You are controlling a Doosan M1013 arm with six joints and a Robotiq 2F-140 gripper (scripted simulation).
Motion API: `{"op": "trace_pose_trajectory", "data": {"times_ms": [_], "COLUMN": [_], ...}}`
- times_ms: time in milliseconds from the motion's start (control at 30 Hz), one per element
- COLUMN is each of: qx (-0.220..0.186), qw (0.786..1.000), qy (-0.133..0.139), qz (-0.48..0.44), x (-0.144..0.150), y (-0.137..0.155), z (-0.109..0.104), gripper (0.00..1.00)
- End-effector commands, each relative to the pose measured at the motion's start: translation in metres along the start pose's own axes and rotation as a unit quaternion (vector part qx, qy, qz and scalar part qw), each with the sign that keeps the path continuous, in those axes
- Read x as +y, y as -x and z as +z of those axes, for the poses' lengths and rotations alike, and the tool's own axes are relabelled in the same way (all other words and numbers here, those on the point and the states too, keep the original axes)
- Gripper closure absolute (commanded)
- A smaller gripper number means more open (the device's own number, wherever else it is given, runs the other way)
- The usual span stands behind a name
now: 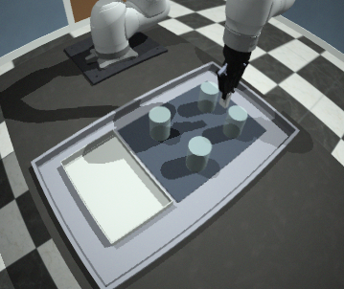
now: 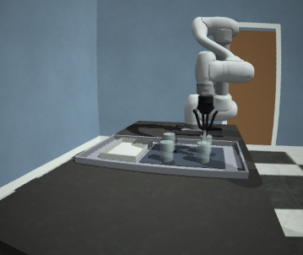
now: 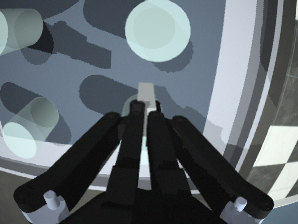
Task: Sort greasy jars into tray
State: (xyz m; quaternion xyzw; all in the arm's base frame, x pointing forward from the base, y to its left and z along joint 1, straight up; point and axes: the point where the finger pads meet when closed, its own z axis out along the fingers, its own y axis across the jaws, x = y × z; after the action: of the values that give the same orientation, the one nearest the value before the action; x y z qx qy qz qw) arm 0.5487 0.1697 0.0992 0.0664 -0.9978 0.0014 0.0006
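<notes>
My gripper (image 1: 224, 101) (image 2: 204, 136) (image 3: 145, 93): pressed together, nothing held. All 4 jars on mat (image 1: 180, 188) (image 2: 184, 162) (image 3: 75, 75) – tray (image 1: 118, 201) (image 2: 122, 151), 8 o'clock in top view, has 0; sorting outstanding.

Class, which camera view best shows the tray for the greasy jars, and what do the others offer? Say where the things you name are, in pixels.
The top view: it shows the whole tray (image 1: 118, 240) (image 2: 121, 158), with its floor and all four rims unobstructed. The exterior view shows it small and at a shallow slant; the wrist view leaves it out.
</notes>
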Motion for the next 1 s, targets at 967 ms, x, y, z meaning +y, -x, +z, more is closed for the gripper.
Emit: {"op": "trace_pose_trajectory", "data": {"times_ms": [967], "qx": [0.000], "qw": [1.000], "qy": [0.000], "qz": [0.000], "x": [0.0000], "y": [0.0037], "z": [-0.0001], "gripper": [1.00]}}
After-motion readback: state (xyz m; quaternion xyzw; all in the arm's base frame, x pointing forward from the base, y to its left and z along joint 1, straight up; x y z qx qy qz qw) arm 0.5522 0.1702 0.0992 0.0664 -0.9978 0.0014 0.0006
